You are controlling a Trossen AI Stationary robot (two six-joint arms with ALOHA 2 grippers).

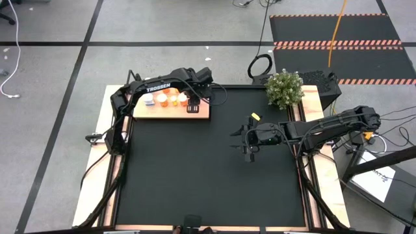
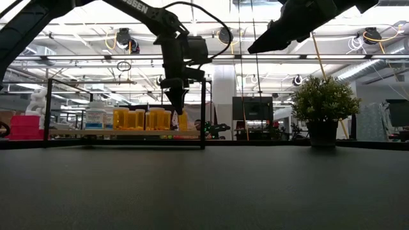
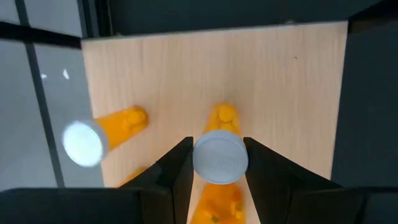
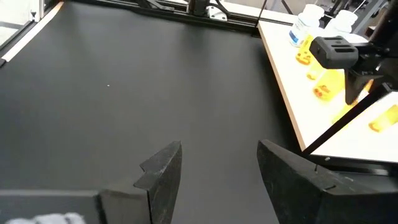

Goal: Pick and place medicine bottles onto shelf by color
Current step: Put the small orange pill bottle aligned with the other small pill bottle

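white "TROSSEN" lettering on the left arm (image 1: 158, 87), partly seen again in the low view

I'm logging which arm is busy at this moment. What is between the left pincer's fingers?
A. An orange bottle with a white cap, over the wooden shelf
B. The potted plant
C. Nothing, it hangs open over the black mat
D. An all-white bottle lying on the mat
A: the left wrist view shows the left pincer closed on an orange bottle with a white cap, above the light-wood shelf.
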